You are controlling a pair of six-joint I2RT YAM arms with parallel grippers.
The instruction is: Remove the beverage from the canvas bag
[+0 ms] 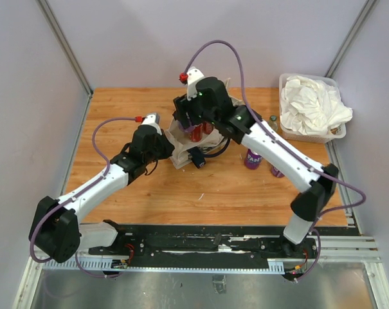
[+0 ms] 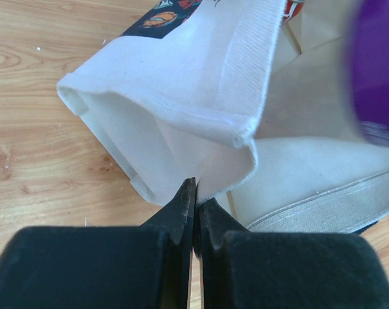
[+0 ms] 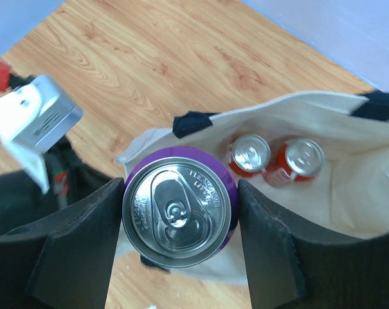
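Right now the canvas bag (image 1: 179, 154) sits near the middle of the desk (image 1: 117, 109), between your two arms, with its mouth facing up. It is a boxy cream tote of ribbed, stitched cloth, with navy-blue strap handles (image 3: 193, 122) sewn at the rim and a dark printed panel (image 2: 161, 16) with orange and red figures on one side. Your left fingers (image 2: 189, 199) are pressed together, with a fold of the bag's rim pinched between their tips, and the cloth above them is pulled into a soft peak. Your right fingers (image 3: 110, 219) are spread about halfway and clamp a purple can (image 3: 179, 209) by its sides. The can stands upright with its silver top and pull tab facing the wrist camera, at the mouth of the bag on the side toward the left arm. Whether its base has cleared the rim you cannot tell from these views. Two red cans (image 3: 249, 154) stand side by side, touching, on the floor of the bag. On the desk just right of the bag stands another purple can (image 1: 252, 158), partly behind the right arm. A clear tub (image 1: 310, 136) of white cloths (image 1: 313, 103) sits at the far right corner, well apart from the bag.
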